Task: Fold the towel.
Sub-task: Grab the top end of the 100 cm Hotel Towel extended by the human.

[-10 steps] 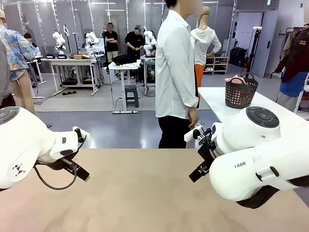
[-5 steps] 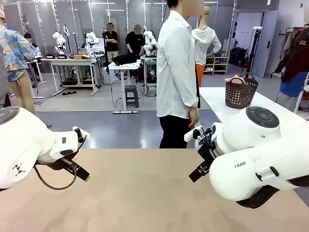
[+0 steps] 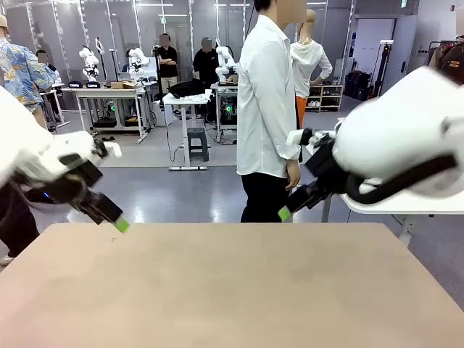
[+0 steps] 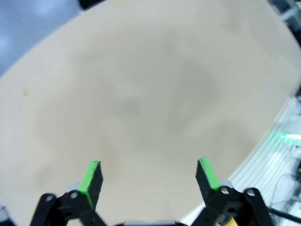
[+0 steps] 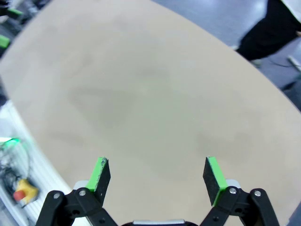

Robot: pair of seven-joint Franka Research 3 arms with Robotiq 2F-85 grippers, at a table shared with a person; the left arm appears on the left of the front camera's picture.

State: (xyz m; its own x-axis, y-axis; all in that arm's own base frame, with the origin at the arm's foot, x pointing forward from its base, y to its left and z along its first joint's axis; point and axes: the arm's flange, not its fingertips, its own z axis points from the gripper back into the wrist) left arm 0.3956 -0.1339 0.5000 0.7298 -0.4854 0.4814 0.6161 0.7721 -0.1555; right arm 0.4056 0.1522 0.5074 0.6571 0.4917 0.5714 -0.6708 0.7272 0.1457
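**Left claw (image 4: 149, 170) and right claw (image 5: 156, 170) both spread wide over the table (image 3: 232, 290)**

In the front view the left arm (image 3: 43, 156) comes in from the left edge of the frame. Its claw slants down and to the right, and one green tip hangs just above the far left corner of the tan table. The right arm (image 3: 406, 138), blurred, fills the upper right. Its claw slants down and to the left, with a green tip hanging near the far edge, in front of the dark trousers (image 3: 264, 196) of a person (image 3: 267, 101). The person stands side-on at the centre of the frame in a white shirt, beyond the far edge, with one hand (image 3: 293, 176) hanging at the hip. A white table (image 3: 377, 209) shows under the right arm at the right.

In the left wrist view two green-tipped fingers (image 4: 91, 176) rise from the bottom edge, far apart, with only the tabletop behind the gap. Blue-grey floor (image 4: 28, 23) shows at the upper left, and a small green light (image 4: 282, 137) glows at the right edge.

In the right wrist view the fingers (image 5: 212, 175) also stand far apart, gripping nothing, above the tan surface. The person's dark trousers cross the upper right corner. A red button on a yellow base (image 5: 21, 193) sits at the lower left, off the table.

Where the towel lies cannot be told from these views.
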